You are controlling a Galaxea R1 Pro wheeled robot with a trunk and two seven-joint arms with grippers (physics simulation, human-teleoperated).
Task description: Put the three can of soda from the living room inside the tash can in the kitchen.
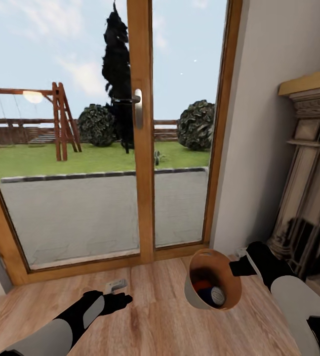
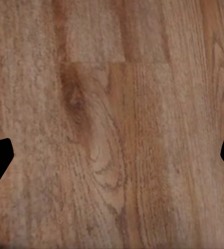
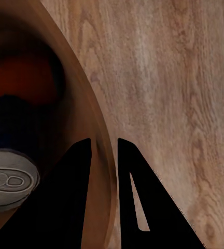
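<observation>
My right gripper (image 1: 239,268) is shut on the rim of the tash can (image 1: 195,291), which hangs tilted above the wood floor with its tan inside facing me. In it lie cans of soda (image 1: 211,293); I make out an orange-red one and a blue one with a silver top. The right wrist view shows the tash can wall (image 3: 91,114) pinched in my right gripper (image 3: 104,141), one finger inside and one outside, and a can's silver lid (image 3: 8,181) below. My left gripper (image 1: 123,299) hovers low over the floor. In its wrist view the left gripper (image 2: 112,155) is open and holds nothing.
A tall glass patio door with a wooden frame (image 1: 142,148) and a metal handle (image 1: 138,109) stands straight ahead, with a garden behind it. A stone fireplace surround (image 1: 308,173) rises at the right. A small white object (image 1: 116,285) lies on the floor near my left gripper.
</observation>
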